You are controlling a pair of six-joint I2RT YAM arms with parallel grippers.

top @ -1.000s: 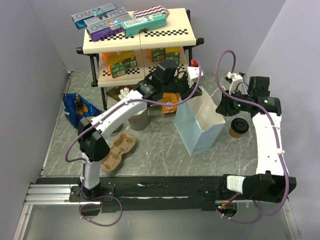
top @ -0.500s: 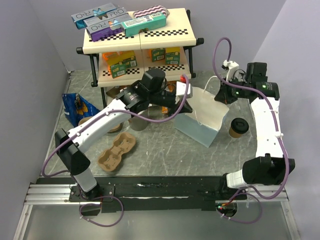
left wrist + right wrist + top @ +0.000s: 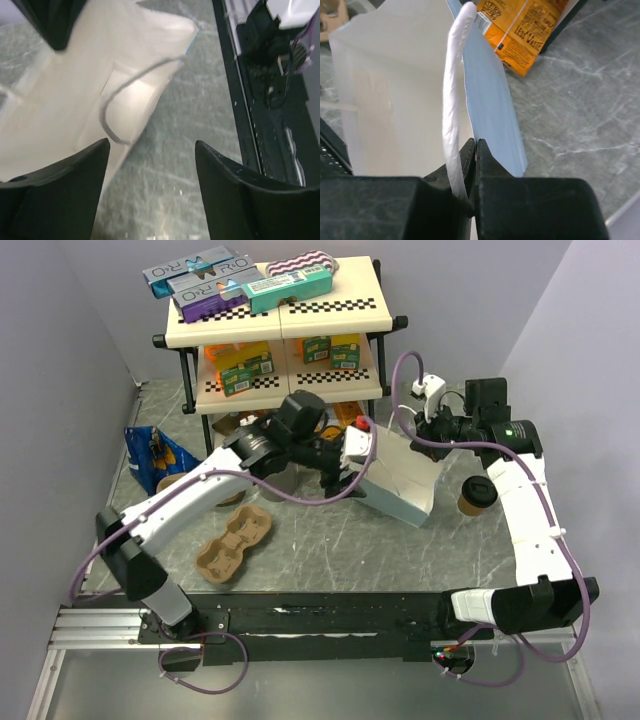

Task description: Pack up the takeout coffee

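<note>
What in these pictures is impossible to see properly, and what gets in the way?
- Takeout coffee: seen in the top view only, too small to read any print. Absent from both wrist views.
- Orange packet: right wrist view, cut off by the top edge and partly behind the paper bag.
- Bag's inside: left wrist view, washed out by glare and cut off at the left edge.
- Shelf boxes: top view, print too small.

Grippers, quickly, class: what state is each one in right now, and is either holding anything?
Left gripper: open, holding nothing.
Right gripper: shut on the rim of the white bag.
</note>
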